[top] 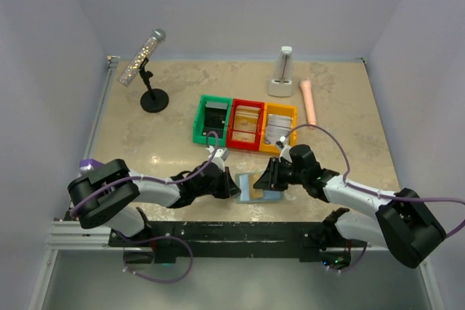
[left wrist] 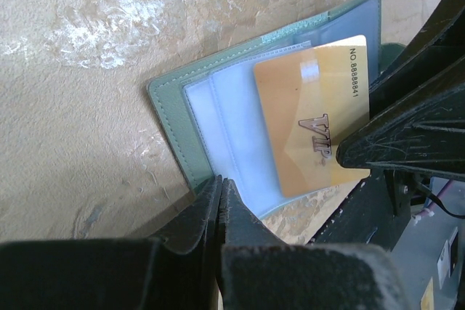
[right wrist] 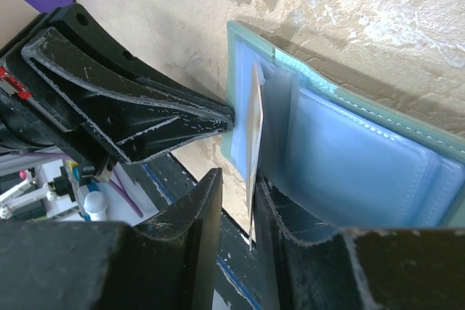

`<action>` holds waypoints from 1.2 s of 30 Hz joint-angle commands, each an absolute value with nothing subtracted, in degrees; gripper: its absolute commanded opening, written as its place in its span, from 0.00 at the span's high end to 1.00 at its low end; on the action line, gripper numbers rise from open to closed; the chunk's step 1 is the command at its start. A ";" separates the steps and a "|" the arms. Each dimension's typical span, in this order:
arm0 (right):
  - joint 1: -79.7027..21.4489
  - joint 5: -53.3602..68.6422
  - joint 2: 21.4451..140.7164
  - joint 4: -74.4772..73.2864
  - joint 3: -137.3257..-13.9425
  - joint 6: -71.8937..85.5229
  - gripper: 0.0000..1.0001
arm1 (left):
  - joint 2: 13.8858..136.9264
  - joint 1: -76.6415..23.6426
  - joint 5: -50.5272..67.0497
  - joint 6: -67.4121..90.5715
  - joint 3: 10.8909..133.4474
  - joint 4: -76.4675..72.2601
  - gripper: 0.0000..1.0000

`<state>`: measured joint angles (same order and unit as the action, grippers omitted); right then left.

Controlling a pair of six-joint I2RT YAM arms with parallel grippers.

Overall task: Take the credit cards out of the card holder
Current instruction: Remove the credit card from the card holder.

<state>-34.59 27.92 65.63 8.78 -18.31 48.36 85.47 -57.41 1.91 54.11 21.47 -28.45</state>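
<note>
Shows card holder point(top: 247, 185) open on the desk point(top: 145, 143), at 6 o'clock from the red bin point(top: 245, 125). Shows one gold credit card point(left wrist: 309, 121) slid partly out of its pocket, not yet free. Places left end effector point(left wrist: 220, 183) at 9 o'clock, closed on the holder's edge; right end effector point(right wrist: 238, 178) at 3 o'clock, jaws slightly apart astride the card. Suggests extraction barely begun; further cards not discernible.

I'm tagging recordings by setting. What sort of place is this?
Likely a robot lab test cell: plain walls enclose a stone-patterned table, two arms sit on a rail at its edge, with coloured bins as props.
</note>
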 commanded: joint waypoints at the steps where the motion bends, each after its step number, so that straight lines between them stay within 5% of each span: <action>1: -34.28 27.16 64.42 8.61 -18.11 47.29 0.75 | 86.75 -57.74 0.79 53.44 19.77 -23.91 1.00; 15: -34.01 25.05 62.32 3.35 -18.98 45.79 0.99 | 85.61 -57.83 0.44 53.26 19.78 -22.94 1.00; 36: -33.57 17.23 49.49 -15.20 -21.79 40.08 1.00 | 79.64 -57.74 0.26 52.38 19.68 -22.24 1.00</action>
